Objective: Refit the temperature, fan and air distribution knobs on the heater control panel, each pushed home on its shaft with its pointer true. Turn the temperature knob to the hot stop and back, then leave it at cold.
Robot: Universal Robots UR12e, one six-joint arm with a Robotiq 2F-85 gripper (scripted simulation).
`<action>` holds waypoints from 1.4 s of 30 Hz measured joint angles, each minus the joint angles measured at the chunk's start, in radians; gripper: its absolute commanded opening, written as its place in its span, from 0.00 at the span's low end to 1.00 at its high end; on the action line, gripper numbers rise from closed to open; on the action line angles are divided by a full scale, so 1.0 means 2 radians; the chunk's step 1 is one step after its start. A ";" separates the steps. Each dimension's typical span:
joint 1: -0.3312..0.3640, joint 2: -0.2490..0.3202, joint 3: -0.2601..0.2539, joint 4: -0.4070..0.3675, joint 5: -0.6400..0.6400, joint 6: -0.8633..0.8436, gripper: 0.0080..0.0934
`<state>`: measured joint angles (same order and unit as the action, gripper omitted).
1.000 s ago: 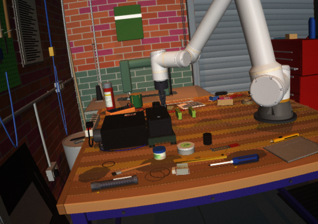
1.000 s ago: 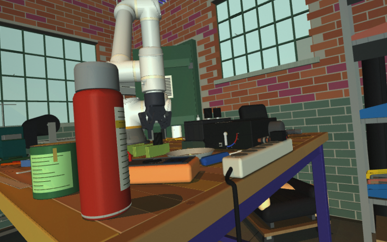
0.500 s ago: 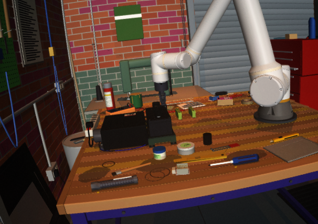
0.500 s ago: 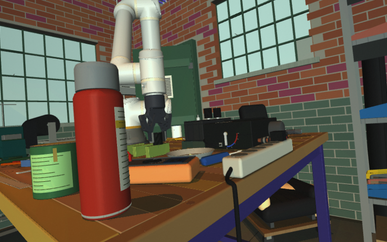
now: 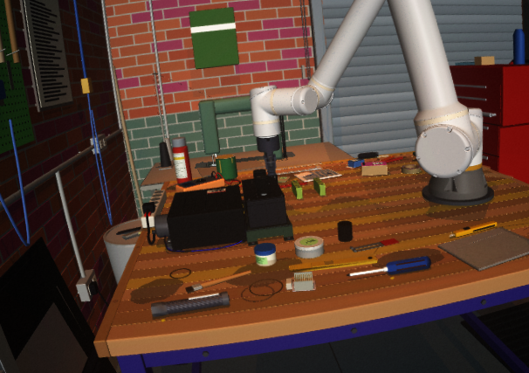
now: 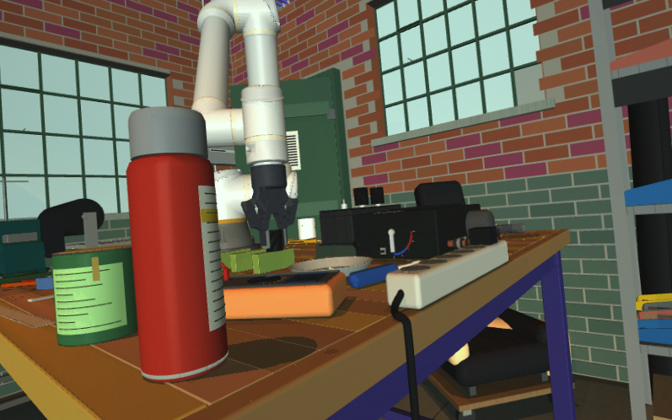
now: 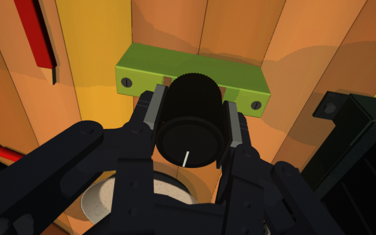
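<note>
A black ribbed knob (image 7: pixel 191 119) with a white pointer line stands upright on the bench in front of a green block (image 7: pixel 192 77), and I have my gripper (image 7: pixel 191 117) closed around its sides. From the second side camera the gripper (image 6: pixel 270 230) reaches straight down behind the orange meter. The black heater control panel (image 5: pixel 264 203) sits just beside it, with two knobs (image 6: pixel 368 196) showing on its top. Another black knob (image 5: pixel 345 231) stands alone further along the bench.
A large black box (image 5: pixel 205 214) adjoins the panel. A red spray can (image 6: pixel 176 245), green tin (image 6: pixel 92 298), orange meter (image 6: pixel 283 298) and power strip (image 6: pixel 445 271) crowd the near corner. Tape roll (image 5: pixel 309 246), white jar (image 5: pixel 265 254) and blue screwdriver (image 5: pixel 393 267) lie mid-bench.
</note>
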<state>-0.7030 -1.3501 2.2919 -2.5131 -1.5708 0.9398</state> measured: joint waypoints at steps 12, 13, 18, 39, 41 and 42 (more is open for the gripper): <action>0.000 0.000 0.000 0.000 0.000 0.000 0.08; 0.000 0.000 0.000 0.000 0.000 0.000 0.05; 0.000 0.000 0.000 0.000 0.000 0.000 0.06; 0.000 0.000 0.000 0.000 0.000 0.000 0.56; 0.000 0.000 0.000 0.000 0.000 0.000 0.56; 0.000 0.000 0.000 0.000 0.000 0.000 0.56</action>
<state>-0.7031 -1.3496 2.2926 -2.5128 -1.5709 0.9398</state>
